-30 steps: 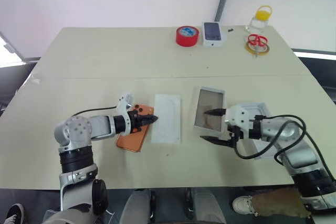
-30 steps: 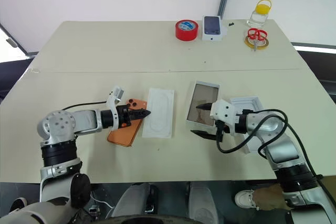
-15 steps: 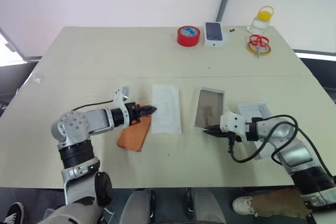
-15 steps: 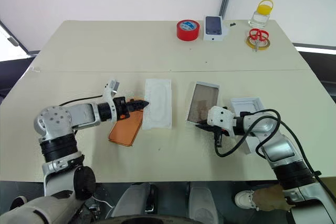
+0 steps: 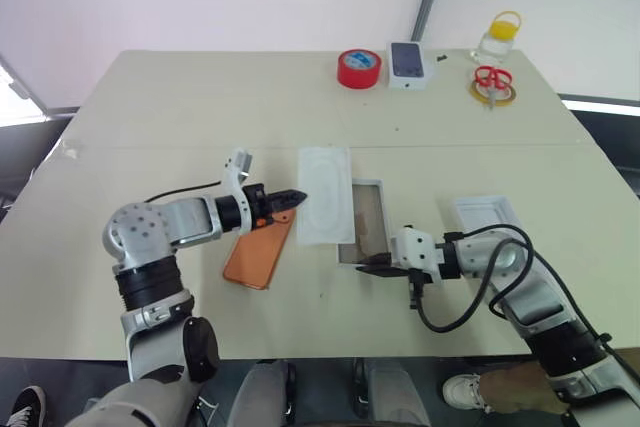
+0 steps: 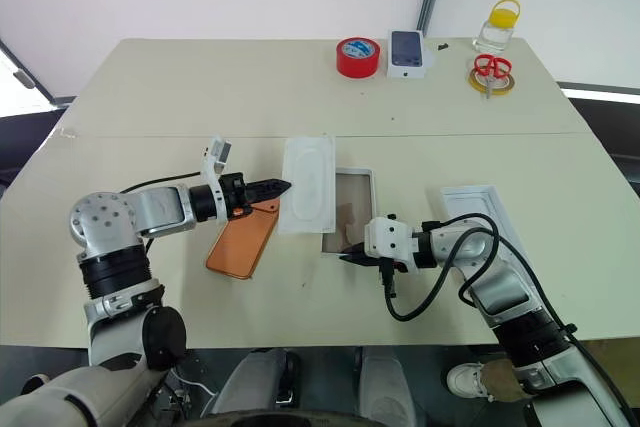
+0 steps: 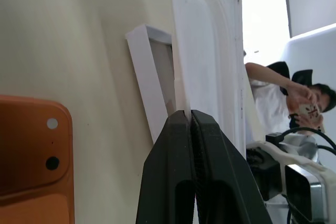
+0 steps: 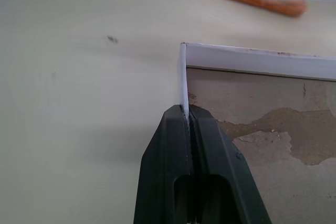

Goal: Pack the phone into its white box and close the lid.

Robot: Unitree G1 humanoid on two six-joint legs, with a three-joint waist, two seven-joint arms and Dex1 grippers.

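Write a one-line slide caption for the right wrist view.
Right gripper pinching the white box by its rim.

The right gripper [image 6: 347, 256] is pinching the near rim of the white box [image 6: 350, 209]; the left gripper [image 6: 283, 185] is gripping a white card [image 6: 309, 185] to the right of the phone [image 6: 241, 244] lying on the desk [image 6: 200, 87].

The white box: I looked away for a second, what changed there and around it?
The right gripper shut its fingers on the white box rim and dragged it left, beside the card. The left gripper, pinching the card, lifted it slightly. Phone, lid and far items stayed.
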